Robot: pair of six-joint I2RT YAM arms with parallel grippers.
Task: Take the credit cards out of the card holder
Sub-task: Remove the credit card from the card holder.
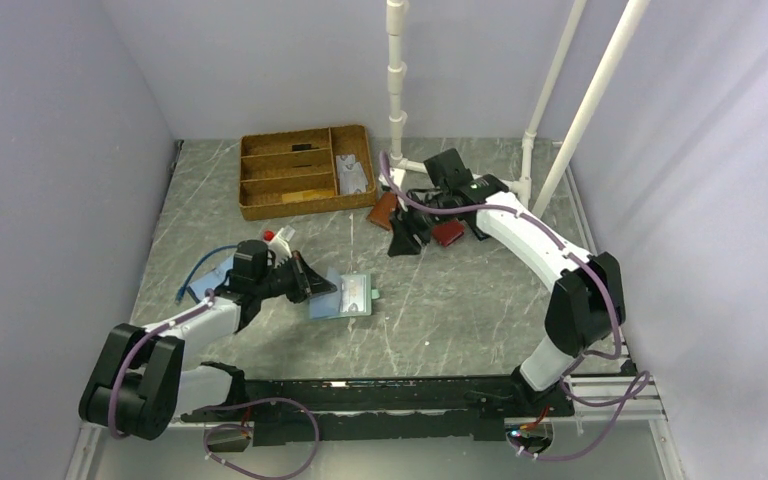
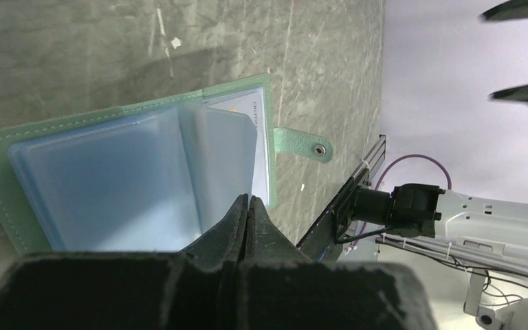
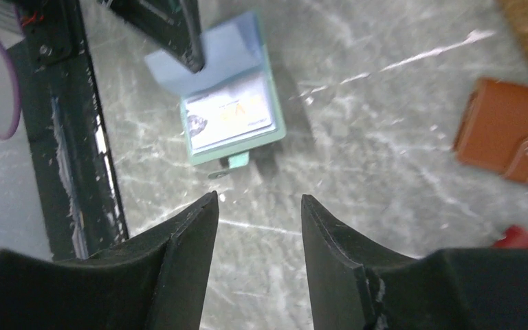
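The card holder (image 1: 352, 297) lies open on the table, green-edged with pale blue plastic sleeves (image 2: 130, 185). One of the credit cards (image 3: 230, 118) shows through a sleeve on its right half. My left gripper (image 1: 325, 289) is shut, its tips (image 2: 247, 201) pinching the edge of a sleeve and holding it raised. Farther back, my right gripper (image 1: 400, 243) hangs open and empty above bare table (image 3: 258, 199), well short of the holder. More whitish cards (image 1: 352, 176) lie in the wicker tray's right compartment.
The wicker tray (image 1: 290, 205) stands at the back left. A brown snap wallet (image 1: 384, 210) and a red one (image 1: 448, 232) lie under the right arm. A flat blue piece with a blue cable (image 1: 203, 285) lies left of the left gripper. White pipes (image 1: 396, 80) rise at the back.
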